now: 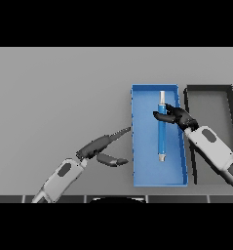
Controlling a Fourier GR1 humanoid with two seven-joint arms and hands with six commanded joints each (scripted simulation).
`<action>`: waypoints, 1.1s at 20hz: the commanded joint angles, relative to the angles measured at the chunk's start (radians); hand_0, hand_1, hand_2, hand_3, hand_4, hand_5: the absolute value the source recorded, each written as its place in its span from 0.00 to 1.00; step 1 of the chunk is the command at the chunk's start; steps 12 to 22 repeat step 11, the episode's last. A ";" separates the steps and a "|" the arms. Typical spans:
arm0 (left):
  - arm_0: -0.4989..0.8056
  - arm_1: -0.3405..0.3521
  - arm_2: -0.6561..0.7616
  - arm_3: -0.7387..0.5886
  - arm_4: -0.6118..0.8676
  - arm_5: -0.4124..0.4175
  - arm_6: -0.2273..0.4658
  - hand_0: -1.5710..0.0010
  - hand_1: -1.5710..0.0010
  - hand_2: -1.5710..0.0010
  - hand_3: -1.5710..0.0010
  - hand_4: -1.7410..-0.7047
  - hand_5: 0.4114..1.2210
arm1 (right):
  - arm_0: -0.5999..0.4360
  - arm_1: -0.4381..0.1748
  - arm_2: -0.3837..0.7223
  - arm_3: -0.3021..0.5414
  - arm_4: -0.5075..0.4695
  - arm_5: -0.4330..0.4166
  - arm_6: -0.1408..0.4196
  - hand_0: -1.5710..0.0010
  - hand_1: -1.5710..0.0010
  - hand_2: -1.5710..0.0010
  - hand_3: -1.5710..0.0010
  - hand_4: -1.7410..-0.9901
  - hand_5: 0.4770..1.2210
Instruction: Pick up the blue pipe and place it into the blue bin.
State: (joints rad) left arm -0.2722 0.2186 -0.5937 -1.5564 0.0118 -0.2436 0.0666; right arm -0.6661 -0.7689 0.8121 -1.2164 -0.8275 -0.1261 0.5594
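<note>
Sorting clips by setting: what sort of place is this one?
Probably a bare sorting bench, not a home: a plain grey table holding only a blue bin and a dark bin side by side, with the right hand at a blue pipe over the blue bin.

the robot has two arms. each arm is white and light grey, thick and rounded like a tube. a dark grey oval patch sits on top of each forearm. the left hand (99,145) is dark grey, nearly black, with long thin fingers (119,133) that end in points. the right hand (179,116) is the same dark colour and looks shiny and bumpy.
</note>
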 commanded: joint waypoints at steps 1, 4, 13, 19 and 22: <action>-0.004 -0.003 0.002 0.008 -0.006 0.008 0.011 1.00 1.00 1.00 1.00 0.80 0.06 | -0.001 0.002 -0.002 0.005 0.000 0.005 -0.010 0.98 0.98 0.98 0.98 0.82 0.31; -0.006 -0.004 0.004 0.010 -0.003 0.005 0.002 1.00 1.00 1.00 1.00 0.80 0.06 | 0.002 0.003 -0.016 0.002 -0.015 0.007 -0.030 0.99 0.99 0.99 0.99 0.82 0.28; -0.023 -0.022 0.009 -0.005 0.016 0.010 0.040 1.00 1.00 1.00 1.00 0.79 0.07 | 0.012 -0.007 -0.020 0.002 -0.024 0.031 -0.038 0.99 0.99 0.99 1.00 0.82 0.27; -0.023 -0.022 0.009 -0.005 0.016 0.010 0.040 1.00 1.00 1.00 1.00 0.79 0.07 | 0.012 -0.007 -0.020 0.002 -0.024 0.031 -0.038 0.99 0.99 0.99 1.00 0.82 0.27; -0.023 -0.022 0.009 -0.005 0.016 0.010 0.040 1.00 1.00 1.00 1.00 0.79 0.07 | 0.012 -0.007 -0.020 0.002 -0.024 0.031 -0.038 0.99 0.99 0.99 1.00 0.82 0.27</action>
